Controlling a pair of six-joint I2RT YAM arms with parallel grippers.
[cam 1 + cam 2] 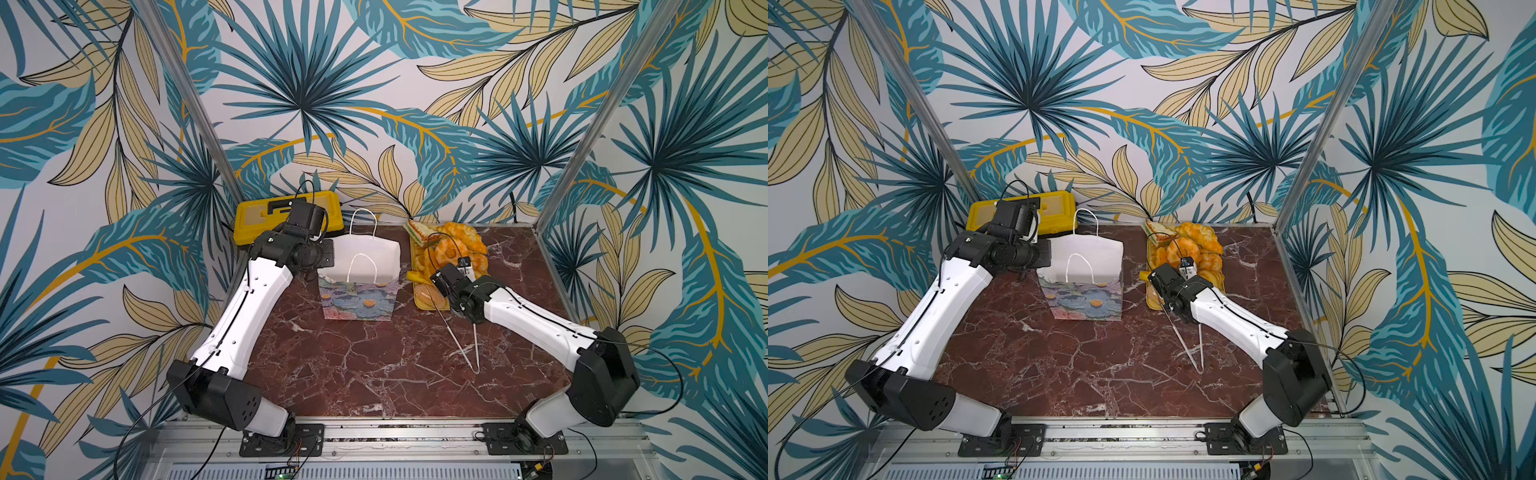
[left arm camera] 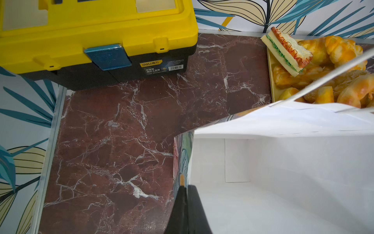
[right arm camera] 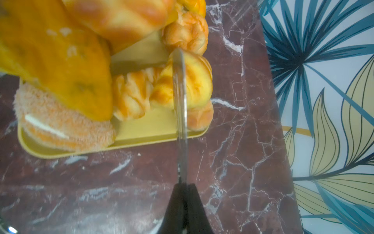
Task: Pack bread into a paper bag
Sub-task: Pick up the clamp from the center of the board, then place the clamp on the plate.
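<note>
So the paper bag (image 1: 361, 270) stands open mid-table, with the yellow toolbox (image 1: 257, 224) at the far left behind it. The left arm (image 1: 245, 303) reaches to its left rim. The tray (image 1: 419, 305) of bread (image 1: 455, 243) sits just right of the bag, with the right arm (image 1: 532, 320) over its near end. Metal tongs (image 1: 467, 353) poke out from under it, maybe held, hard to tell.

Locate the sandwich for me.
In both top views the sandwich sits at the far left corner of the yellow tray, right of the paper bag.

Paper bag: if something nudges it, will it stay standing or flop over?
Probably light and easy to tip: the paper bag stands tall, open and looks empty. Its walls seem floppy: the rim sags in the left wrist view. The left gripper, jaws shut on its side wall, likely steadies it.
</note>
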